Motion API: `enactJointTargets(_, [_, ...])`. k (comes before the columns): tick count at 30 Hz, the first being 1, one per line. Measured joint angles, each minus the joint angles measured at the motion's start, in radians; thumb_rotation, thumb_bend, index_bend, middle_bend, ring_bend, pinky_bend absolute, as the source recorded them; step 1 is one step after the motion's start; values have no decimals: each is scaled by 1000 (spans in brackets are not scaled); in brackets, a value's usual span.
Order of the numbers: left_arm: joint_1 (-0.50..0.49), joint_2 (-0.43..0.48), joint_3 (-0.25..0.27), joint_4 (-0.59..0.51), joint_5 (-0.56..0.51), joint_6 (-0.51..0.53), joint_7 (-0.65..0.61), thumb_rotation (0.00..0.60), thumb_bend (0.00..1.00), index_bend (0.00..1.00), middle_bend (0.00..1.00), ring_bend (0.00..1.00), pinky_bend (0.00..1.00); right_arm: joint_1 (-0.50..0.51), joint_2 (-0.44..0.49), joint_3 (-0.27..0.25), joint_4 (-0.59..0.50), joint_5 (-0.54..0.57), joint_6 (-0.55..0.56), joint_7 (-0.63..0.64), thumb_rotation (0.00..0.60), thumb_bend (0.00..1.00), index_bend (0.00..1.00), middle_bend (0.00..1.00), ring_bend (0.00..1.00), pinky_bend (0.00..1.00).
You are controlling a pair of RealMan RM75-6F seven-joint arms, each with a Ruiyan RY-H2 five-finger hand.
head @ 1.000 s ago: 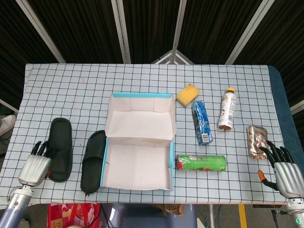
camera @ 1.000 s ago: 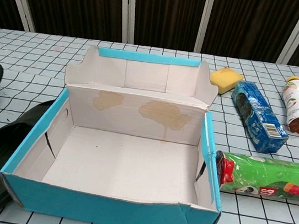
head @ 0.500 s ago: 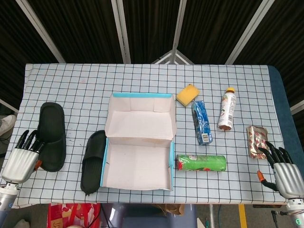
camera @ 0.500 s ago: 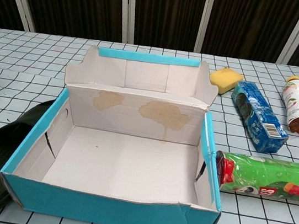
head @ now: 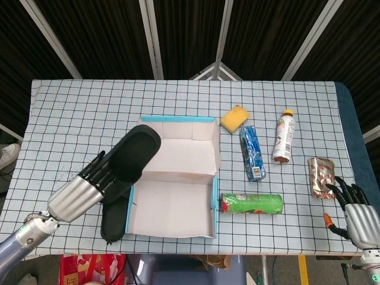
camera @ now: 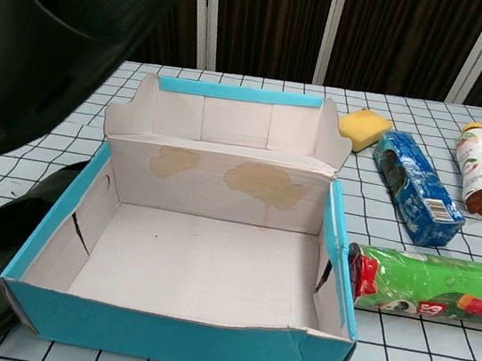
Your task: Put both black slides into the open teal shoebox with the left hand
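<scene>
No label is legible; the left hand (head: 80, 193), which was down at the desk's left edge, now grips one black slide (head: 133, 153) above the teal shoebox (head: 173, 177)'s left wall, the other slide (head: 116, 217) lies beside it, and the right hand (head: 358, 217) rests empty, fingers spread.

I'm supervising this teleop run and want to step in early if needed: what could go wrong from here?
The left hand holds one black slide by one end, raised over the shoebox's left wall; it may slip or tilt in that grip. Lowered off-centre, it could catch the wall or the upright lid flap and shove the box. The second slide lies tight against the box, leaving fingers little room.
</scene>
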Motion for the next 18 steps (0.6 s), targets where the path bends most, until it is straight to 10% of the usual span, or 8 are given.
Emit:
enactJointTargets(10, [-207,39,-54,-66,79,-380,210,600,615,444,503,98,146,0,2,2,6,6,-4,12,600,392,172,52,125,70])
enactJointTargets(18, [-341,-36,-101,-16,136,-492,294,600,615,445,503,98,146,1,3,4,13,15,-10,24,600,392,172,52,125,70])
